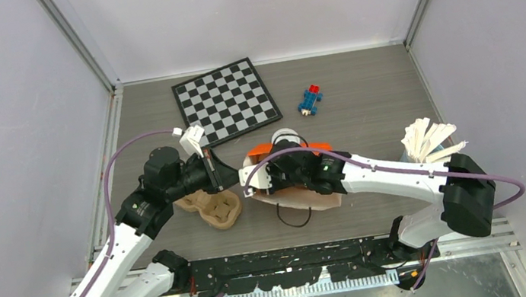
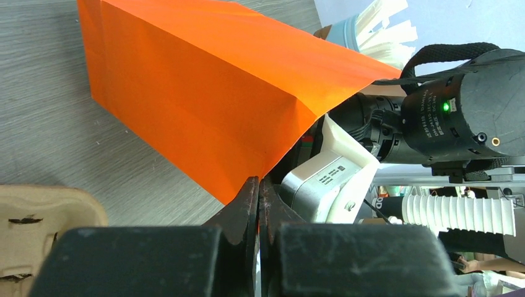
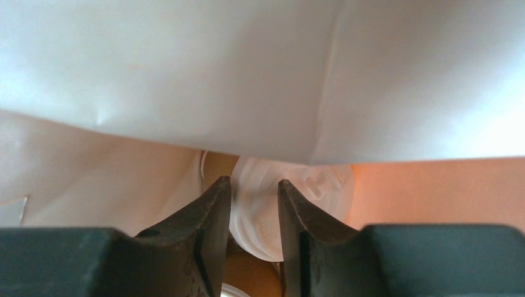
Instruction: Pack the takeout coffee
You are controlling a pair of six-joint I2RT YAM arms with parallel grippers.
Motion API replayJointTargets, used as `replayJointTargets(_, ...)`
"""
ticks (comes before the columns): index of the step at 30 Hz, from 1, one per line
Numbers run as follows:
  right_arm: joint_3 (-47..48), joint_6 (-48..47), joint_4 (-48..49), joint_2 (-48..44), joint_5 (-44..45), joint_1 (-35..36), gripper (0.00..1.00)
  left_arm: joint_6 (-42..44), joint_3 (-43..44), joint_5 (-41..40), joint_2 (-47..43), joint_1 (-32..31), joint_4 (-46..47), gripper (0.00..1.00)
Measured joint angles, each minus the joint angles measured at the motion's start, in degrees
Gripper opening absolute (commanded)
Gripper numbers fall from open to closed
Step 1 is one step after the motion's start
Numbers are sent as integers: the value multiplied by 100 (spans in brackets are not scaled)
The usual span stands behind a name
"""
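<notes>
An orange paper bag [image 1: 260, 149] lies mid-table under the right wrist. My left gripper [image 2: 259, 198] is shut on the edge of the orange bag [image 2: 204, 99] at its mouth; in the top view the left gripper [image 1: 227, 176] sits at the bag's left end. My right gripper [image 3: 254, 204] is inside the bag, its jaws partly apart. A takeout coffee's white lid [image 3: 309, 192] lies just beyond the tips, and a brown cup body [image 3: 251, 272] fills the gap lower down. Whether the fingers press on it does not show.
The tan pulp cup tray [image 1: 214, 207] lies left of the bag, below the left gripper. A chessboard [image 1: 227, 101] and a small blue toy [image 1: 310, 100] lie at the back. A tumbler of wooden stirrers [image 1: 428, 140] stands at the right. A black cord [image 1: 296, 217] loops in front.
</notes>
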Motion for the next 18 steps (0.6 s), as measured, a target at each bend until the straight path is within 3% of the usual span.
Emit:
replayJointTargets(6,-24,13,48,-11,61,11,22,-2,0,-22,-11,4,-15,0)
replayJointTargets(18,-162,-20,-26,-199,188,37,11,-46,0,101,-11,-11,17,0)
